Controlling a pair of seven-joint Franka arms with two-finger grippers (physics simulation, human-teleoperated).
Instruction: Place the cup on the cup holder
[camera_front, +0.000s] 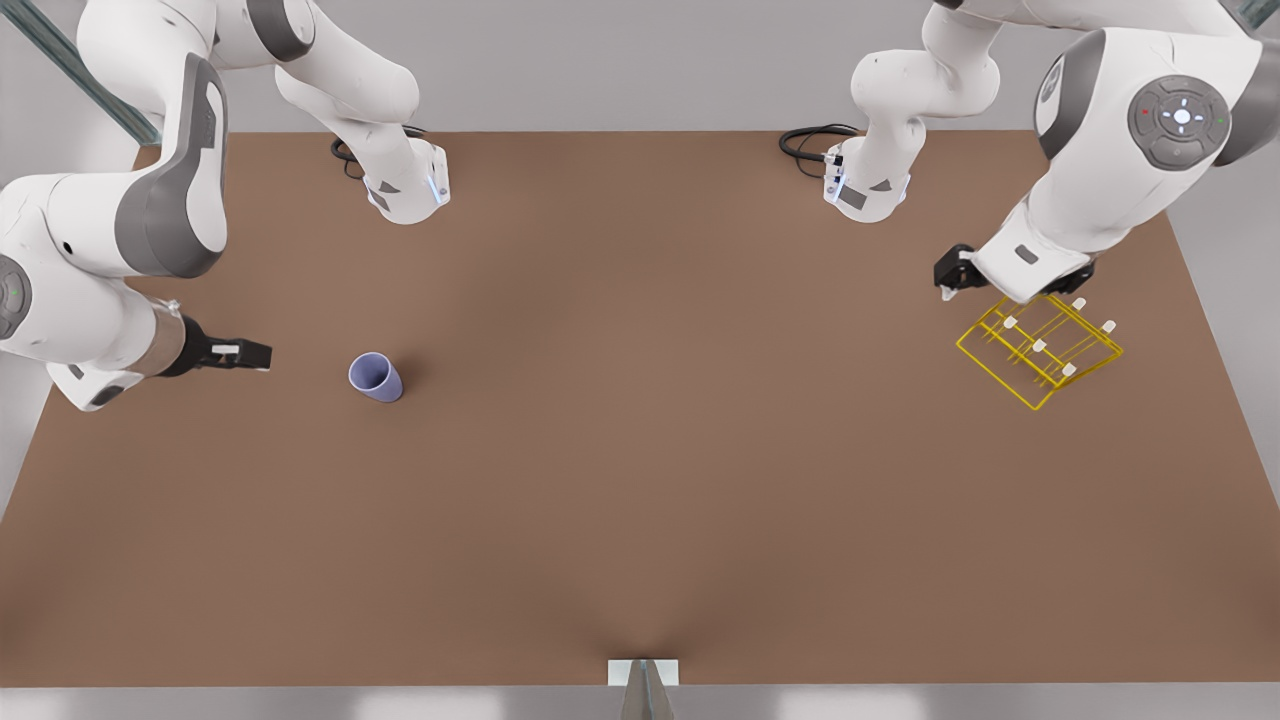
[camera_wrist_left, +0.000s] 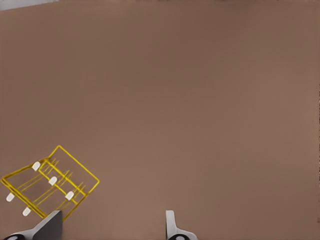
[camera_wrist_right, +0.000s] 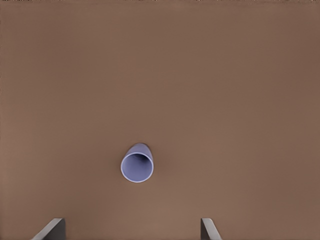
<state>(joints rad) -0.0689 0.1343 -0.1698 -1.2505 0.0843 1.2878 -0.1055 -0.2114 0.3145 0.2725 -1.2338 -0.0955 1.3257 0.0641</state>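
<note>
Brown table (camera_front: 640, 500) carries a small lavender-blue tapered cup (camera_front: 376, 378), upright, well apart from the flat yellow wire cup holder (camera_front: 1040, 348). Right end effector (camera_front: 245, 353) gapes beside the cup; left end effector (camera_front: 952, 280) waits open by the holder. Best straddle the cup squarely before closing.

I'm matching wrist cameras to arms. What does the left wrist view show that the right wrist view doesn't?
Left wrist view: the cup holder, a yellow wire rack with white-tipped pegs, beside the open left gripper.
Right wrist view: the cup, its mouth toward the camera, ahead of the open right gripper.
Both share the brown table and two spread fingertips.
</note>
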